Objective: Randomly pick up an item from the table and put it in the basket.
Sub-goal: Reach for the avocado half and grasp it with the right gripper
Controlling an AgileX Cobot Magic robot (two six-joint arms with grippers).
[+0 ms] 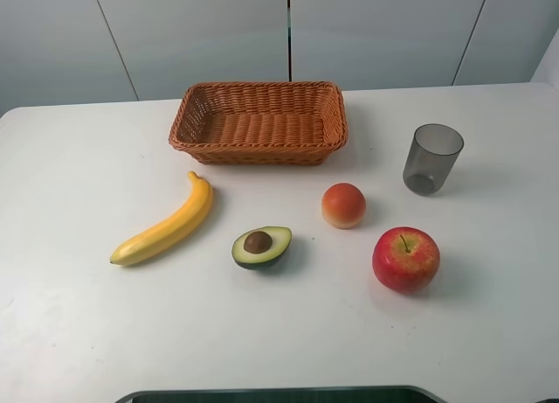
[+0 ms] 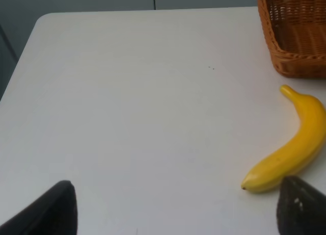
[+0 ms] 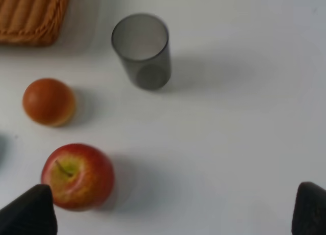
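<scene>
The halved avocado (image 1: 261,246) lies cut side up on the white table (image 1: 87,333), near the middle front. The orange-brown wicker basket (image 1: 258,121) stands empty behind it; its corner also shows in the left wrist view (image 2: 298,33) and in the right wrist view (image 3: 30,16). Neither gripper shows in the exterior high view. My left gripper (image 2: 175,209) is open, its dark fingertips (image 2: 51,209) wide apart above bare table left of the banana. My right gripper (image 3: 168,212) is open, one fingertip (image 3: 28,214) beside the red apple. The avocado is out of both wrist views.
A yellow banana (image 1: 166,224) lies left of the avocado, also in the left wrist view (image 2: 290,148). A small orange-red fruit (image 1: 343,204), a red apple (image 1: 405,259) and a grey translucent cup (image 1: 431,158) stand to the right; the right wrist view shows the fruit (image 3: 48,101), apple (image 3: 79,176) and cup (image 3: 142,50).
</scene>
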